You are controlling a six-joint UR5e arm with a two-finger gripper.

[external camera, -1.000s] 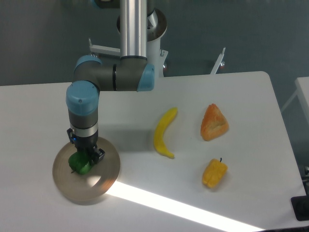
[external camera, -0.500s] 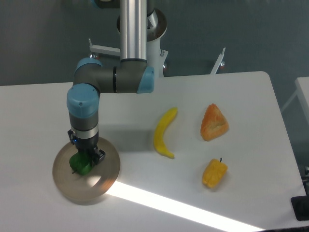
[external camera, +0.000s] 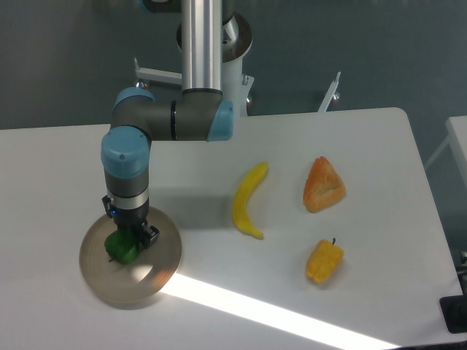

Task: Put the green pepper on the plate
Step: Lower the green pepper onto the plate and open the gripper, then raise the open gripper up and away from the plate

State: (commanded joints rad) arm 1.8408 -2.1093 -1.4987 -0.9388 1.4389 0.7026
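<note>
The green pepper point(external camera: 121, 248) is small, glossy and bright green, and sits over the left half of the round tan-brown plate point(external camera: 157, 266) at the table's front left. My gripper point(external camera: 130, 238) points straight down onto the pepper, with its fingers around the pepper's top. The fingers are mostly hidden by the wrist and the pepper, so I cannot tell whether they still clamp it. The pepper looks to rest on or just above the plate's surface.
A yellow banana point(external camera: 247, 200) lies mid-table. An orange wedge-shaped piece point(external camera: 322, 185) lies to its right. A yellow-orange pepper with a dark stem point(external camera: 324, 262) lies in front of that. The arm's base column point(external camera: 204, 44) stands at the back.
The arm shifted very slightly between one second ago and half a second ago; since then nothing has visibly moved. The pepper stays on the plate under the gripper.
</note>
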